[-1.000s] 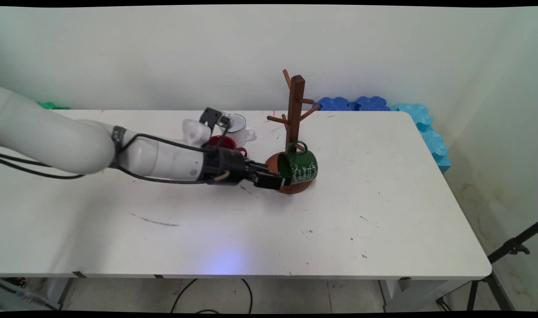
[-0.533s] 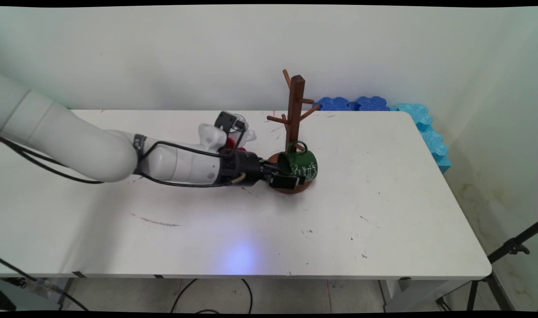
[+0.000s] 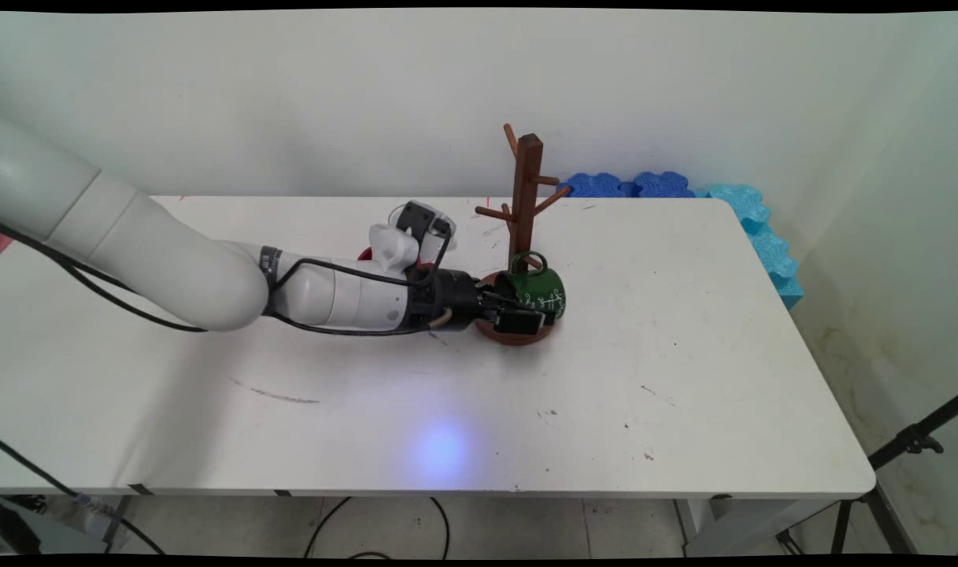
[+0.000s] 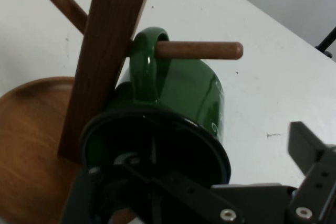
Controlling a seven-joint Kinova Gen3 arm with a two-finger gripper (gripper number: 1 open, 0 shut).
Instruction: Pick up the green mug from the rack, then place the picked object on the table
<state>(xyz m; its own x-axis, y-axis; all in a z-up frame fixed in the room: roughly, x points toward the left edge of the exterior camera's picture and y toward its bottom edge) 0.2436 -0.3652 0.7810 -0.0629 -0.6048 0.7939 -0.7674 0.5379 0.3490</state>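
Observation:
A dark green mug point(image 3: 543, 293) with white lettering hangs by its handle on the lowest peg of a brown wooden mug tree point(image 3: 525, 189), just above the tree's round base point(image 3: 513, 336). My gripper point(image 3: 522, 309) reaches in from the left, low over the table, and is open. It straddles the mug's rim, one finger inside the mouth and the other finger point(image 3: 519, 322) outside on the near side. In the hand view the mug point(image 4: 184, 90) fills the centre, its handle around the peg point(image 4: 199, 50) beside the post point(image 4: 107, 61). The outer finger point(image 4: 307, 148) stands apart from the mug's wall.
A white mug point(image 3: 431, 230) and a red mug point(image 3: 365, 253) stand behind my wrist, mostly hidden by it. Blue foam pieces point(image 3: 667, 186) lie along the table's far right edge. A black tripod point(image 3: 904, 449) stands off the table at the right.
The arm has pushed to the right, bringing the gripper from beside the tree's base up to and around the green mug's rim. The mug still hangs on its peg.

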